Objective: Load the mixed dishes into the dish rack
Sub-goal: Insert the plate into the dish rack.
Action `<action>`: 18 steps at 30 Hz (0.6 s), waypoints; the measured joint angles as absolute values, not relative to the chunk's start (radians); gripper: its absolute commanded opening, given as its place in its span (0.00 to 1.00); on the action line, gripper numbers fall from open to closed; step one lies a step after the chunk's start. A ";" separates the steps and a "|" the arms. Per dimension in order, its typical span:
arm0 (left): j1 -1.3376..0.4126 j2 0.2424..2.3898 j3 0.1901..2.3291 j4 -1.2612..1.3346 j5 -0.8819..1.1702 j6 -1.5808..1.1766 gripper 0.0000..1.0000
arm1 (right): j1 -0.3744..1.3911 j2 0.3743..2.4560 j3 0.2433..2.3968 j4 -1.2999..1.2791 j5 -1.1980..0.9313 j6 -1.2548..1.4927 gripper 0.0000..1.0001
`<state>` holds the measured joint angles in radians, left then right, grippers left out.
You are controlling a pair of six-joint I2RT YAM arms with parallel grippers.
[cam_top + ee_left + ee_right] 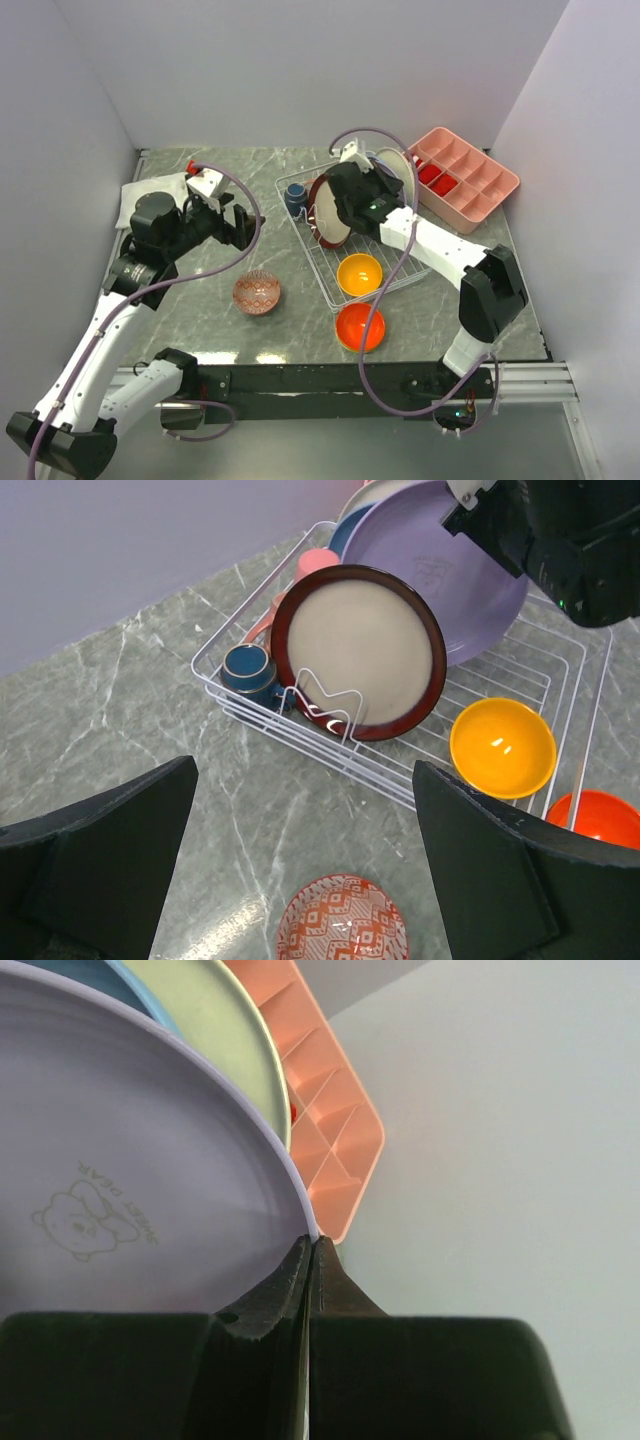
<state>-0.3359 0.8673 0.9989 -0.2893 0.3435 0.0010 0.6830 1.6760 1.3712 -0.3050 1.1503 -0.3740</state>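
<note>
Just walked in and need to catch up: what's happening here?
The rack is being loaded. The right gripper, shut, sits at the rim of the lavender plate standing in the rack. The left gripper hangs open near the patterned bowl, which lies outside the rack, as does the red bowl.

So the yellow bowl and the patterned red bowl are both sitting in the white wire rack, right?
Not quite. Only the yellow bowl is in the wire rack; the patterned bowl sits on the table outside it, as the top view shows.
</note>
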 measured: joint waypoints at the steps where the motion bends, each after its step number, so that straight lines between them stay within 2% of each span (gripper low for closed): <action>1: -0.336 0.866 0.999 -0.289 0.344 -0.003 0.96 | 0.696 1.677 1.373 -0.289 1.167 -0.392 0.00; 11: -0.336 0.871 0.999 -0.289 0.355 -0.012 0.96 | 0.736 1.664 1.359 -0.216 1.240 -0.485 0.00; 18: -0.336 0.906 0.999 -0.278 0.379 -0.025 0.96 | 0.736 1.629 1.287 -0.049 1.327 -0.640 0.00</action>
<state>-0.3359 0.9058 0.9989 -0.2783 0.3794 -0.0250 0.7364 1.6291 1.2865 -0.0494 1.3273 -0.6395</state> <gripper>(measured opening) 0.964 0.008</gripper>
